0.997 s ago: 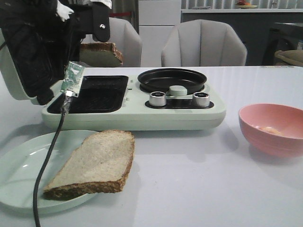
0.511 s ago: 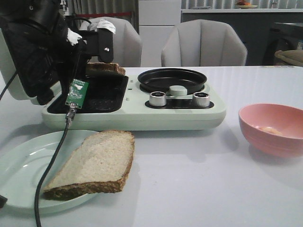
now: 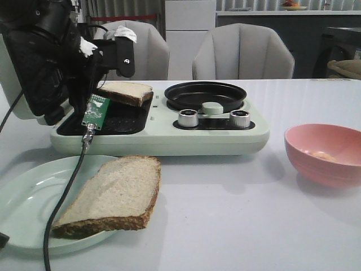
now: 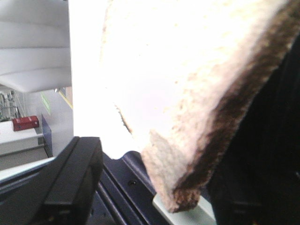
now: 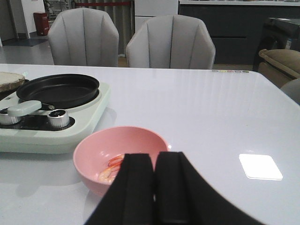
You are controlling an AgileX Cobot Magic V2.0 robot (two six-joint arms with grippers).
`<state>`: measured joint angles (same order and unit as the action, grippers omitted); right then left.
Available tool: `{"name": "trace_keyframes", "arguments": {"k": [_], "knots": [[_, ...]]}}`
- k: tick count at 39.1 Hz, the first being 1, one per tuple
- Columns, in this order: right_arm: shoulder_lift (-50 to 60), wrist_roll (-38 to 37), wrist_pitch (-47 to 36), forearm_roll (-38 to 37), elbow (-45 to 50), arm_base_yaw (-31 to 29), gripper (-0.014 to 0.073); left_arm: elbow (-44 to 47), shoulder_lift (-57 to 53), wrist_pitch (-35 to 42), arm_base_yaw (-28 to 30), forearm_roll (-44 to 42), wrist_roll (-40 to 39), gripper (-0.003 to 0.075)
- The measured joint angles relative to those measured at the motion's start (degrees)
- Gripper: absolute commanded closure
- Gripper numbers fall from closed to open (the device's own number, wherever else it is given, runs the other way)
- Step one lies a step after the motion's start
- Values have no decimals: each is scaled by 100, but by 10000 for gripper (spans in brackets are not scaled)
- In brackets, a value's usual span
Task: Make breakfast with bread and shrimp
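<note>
- White tabletop [image 3: 237, 214] carries a pale green breakfast maker [image 3: 169, 127]; the left gripper [image 3: 107, 65] has released a bread slice [image 3: 127, 92] onto its grill plate, and a second slice [image 3: 113, 195] lies on the plate [image 3: 22, 197] in front of it.
- Left wrist: the released slice fills the view, overexposed.
- Right wrist: the right gripper [image 5: 154, 180], fingers clenched together and empty, hangs near the pink bowl [image 5: 93, 157] holding shrimp [image 5: 112, 168], beside the maker.

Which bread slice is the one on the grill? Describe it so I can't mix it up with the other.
Find the pale green breakfast maker at the table's left. The slice sits tilted on its black grill plate, beside the left gripper. Unlike the slice on the plate in front, it is raised.
</note>
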<state>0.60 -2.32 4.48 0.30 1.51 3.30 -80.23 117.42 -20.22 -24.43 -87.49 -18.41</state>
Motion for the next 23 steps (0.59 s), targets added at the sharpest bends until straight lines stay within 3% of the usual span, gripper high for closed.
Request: {"name": "trace_keyframes", "arguments": {"k": [11,23], "knots": [[0,0,0,0,0,0,453,123,-375,-475,-162,1135,0,201],[0,0,0,0,0,0,453,192,-1018,-1457,-420,1949,0,325]]}}
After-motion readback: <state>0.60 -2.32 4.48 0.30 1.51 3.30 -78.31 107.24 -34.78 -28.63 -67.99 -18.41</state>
